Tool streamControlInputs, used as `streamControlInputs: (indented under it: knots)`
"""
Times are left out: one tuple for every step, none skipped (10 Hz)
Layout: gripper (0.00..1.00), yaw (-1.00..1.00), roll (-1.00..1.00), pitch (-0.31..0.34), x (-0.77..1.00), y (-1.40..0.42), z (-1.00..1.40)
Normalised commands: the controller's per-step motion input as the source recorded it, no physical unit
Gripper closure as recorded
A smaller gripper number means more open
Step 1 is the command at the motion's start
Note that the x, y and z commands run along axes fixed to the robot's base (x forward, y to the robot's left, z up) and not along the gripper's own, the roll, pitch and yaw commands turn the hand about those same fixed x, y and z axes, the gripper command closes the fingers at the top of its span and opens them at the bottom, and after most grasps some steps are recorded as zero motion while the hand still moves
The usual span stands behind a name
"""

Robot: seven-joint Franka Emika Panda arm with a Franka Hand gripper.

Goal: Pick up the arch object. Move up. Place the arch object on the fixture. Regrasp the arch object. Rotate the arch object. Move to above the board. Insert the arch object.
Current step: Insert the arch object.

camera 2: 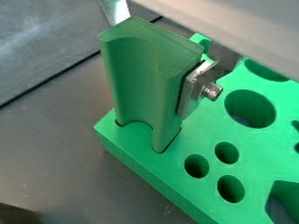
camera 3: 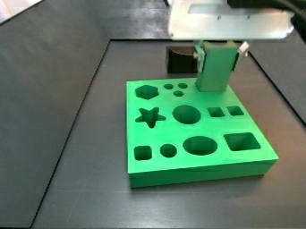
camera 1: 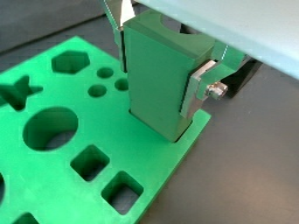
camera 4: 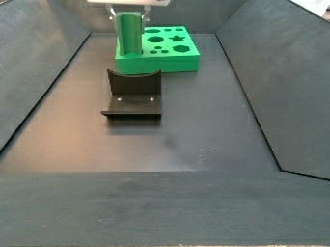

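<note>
The gripper (camera 3: 220,45) hangs over the far edge of the board (camera 3: 191,134), its silver fingers (camera 1: 201,86) clamped on the upper part of the arch object (camera 1: 158,79). The block stands upright, its lower end down at the board's surface near a corner in both wrist views (camera 2: 146,87); how deep it sits cannot be told. The fixture (camera 4: 133,96) stands on the dark floor just behind the board, apart from the block
</note>
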Motion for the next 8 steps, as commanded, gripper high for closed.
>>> streamControlInputs:
  knots:
    - [1.00,0.20,-0.02,0.000,0.10,-0.12,-0.27]
    - [1.00,0.23,0.00,0.000,0.11,-0.09,-0.35]
    - [1.00,0.15,0.00,0.000,0.15,-0.11,-0.47]
    - [1.00,0.07,0.00,0.000,0.18,-0.10,-0.53]
    - [1.00,0.00,0.03,0.000,0.22,-0.09,-0.51]
    - [1.00,-0.06,0.03,0.000,0.20,-0.03,-0.48]
    - [1.00,-0.13,0.00,0.000,0.04,0.00,-0.17]
    - [1.00,0.00,0.00,0.000,0.00,0.00,0.00]
